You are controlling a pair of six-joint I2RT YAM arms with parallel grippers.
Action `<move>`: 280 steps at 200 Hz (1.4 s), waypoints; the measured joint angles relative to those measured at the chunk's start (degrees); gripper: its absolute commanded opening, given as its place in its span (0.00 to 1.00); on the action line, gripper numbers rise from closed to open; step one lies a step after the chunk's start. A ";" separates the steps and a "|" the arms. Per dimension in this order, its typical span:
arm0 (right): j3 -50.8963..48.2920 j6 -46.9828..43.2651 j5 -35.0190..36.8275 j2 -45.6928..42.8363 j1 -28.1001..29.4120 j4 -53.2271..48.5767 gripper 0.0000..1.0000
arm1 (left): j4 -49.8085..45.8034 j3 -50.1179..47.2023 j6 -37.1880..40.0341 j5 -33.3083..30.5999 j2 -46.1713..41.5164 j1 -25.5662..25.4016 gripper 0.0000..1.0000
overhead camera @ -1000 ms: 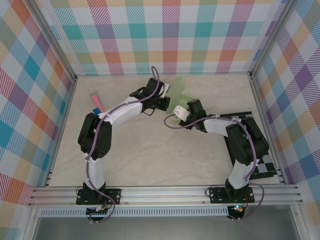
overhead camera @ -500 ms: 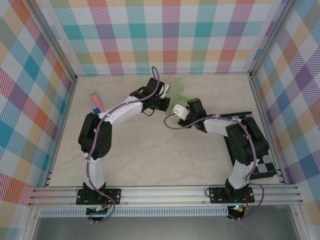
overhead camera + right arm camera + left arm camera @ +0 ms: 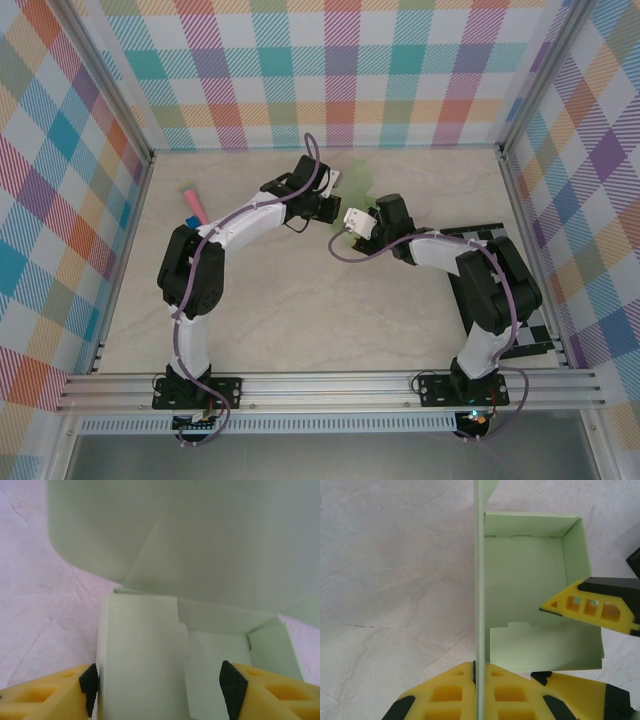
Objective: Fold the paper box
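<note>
Left fingers pinching paper box wall | right fingers spread, box flap between them

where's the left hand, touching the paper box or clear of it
Touching. The left wrist view shows the left hand shut on the paper box: its upright wall runs edge-on between both yellow fingers, no gap either side.

Left gripper pinching paper box, right gripper apparently open, both close together

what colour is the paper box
The paper box is plain pale light green, clearest in the left wrist view.
</note>
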 measured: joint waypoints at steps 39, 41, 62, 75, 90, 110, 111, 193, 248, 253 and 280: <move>0.00 -4.07 -1.11 -0.70 0.04 0.00 0.54 | -0.46 0.00 -0.02 0.44 0.00 -0.02 0.01; 0.00 -4.28 -1.05 -0.70 0.04 0.02 0.54 | -0.46 0.00 -0.02 0.46 0.00 -0.02 0.01; 0.00 -6.29 -0.63 -0.68 0.11 0.02 0.49 | -0.44 0.00 -0.02 0.61 0.00 -0.04 0.01; 0.00 -6.88 -0.55 -0.50 0.11 0.00 0.49 | -0.42 0.00 0.00 0.63 0.00 -0.04 0.00; 0.00 -7.41 -0.55 -0.02 0.11 -0.15 0.45 | -0.28 0.00 0.00 0.63 0.00 -0.04 0.01; 0.00 -7.52 -0.13 1.07 0.11 -0.59 0.42 | 0.24 0.00 0.00 0.94 0.00 -0.04 0.00; 0.00 -7.50 -0.09 1.09 0.11 -0.61 0.42 | 0.26 0.00 0.00 0.94 0.00 -0.04 0.01; 1.29 -5.97 0.83 5.75 0.33 -1.92 0.30 | 0.70 0.11 0.02 1.75 0.24 -0.04 0.01; 5.03 -3.52 0.04 6.69 0.31 -8.83 0.18 | 0.70 0.81 0.02 1.97 0.76 -0.04 0.00; 5.88 -2.95 -0.13 6.95 0.24 -10.27 0.15 | 0.70 0.81 0.02 1.97 0.76 -0.04 0.01; 10.21 -0.24 -3.02 7.98 -0.87 -18.58 0.08 | 0.68 0.81 0.00 2.36 0.81 -0.04 0.08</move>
